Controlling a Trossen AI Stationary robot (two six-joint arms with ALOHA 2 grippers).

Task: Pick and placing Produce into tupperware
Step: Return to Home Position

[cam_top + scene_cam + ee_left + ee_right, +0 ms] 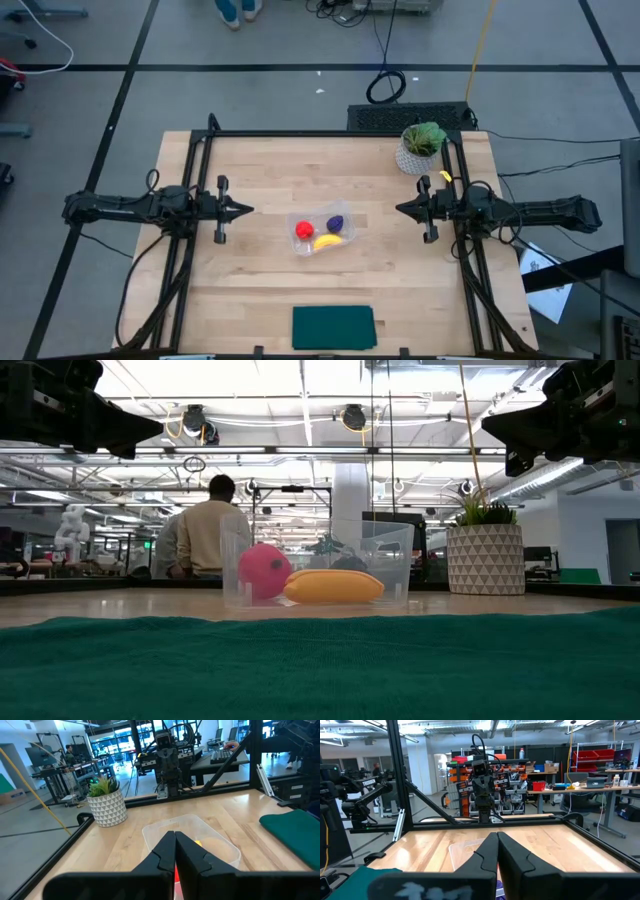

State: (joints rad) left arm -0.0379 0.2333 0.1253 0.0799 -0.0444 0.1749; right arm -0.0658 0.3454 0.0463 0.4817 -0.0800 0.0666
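Tupperware [392,556] on wooden table [260,172]

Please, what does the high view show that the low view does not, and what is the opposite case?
Only the high view: both arms whole, with the left pincer and the right pincer pointing at the tub from either side. Only the low view: the upper body of a person in the room behind, back turned. Both: the tub holding the red ball, the banana and the purple piece, the potted plant and the green mat.
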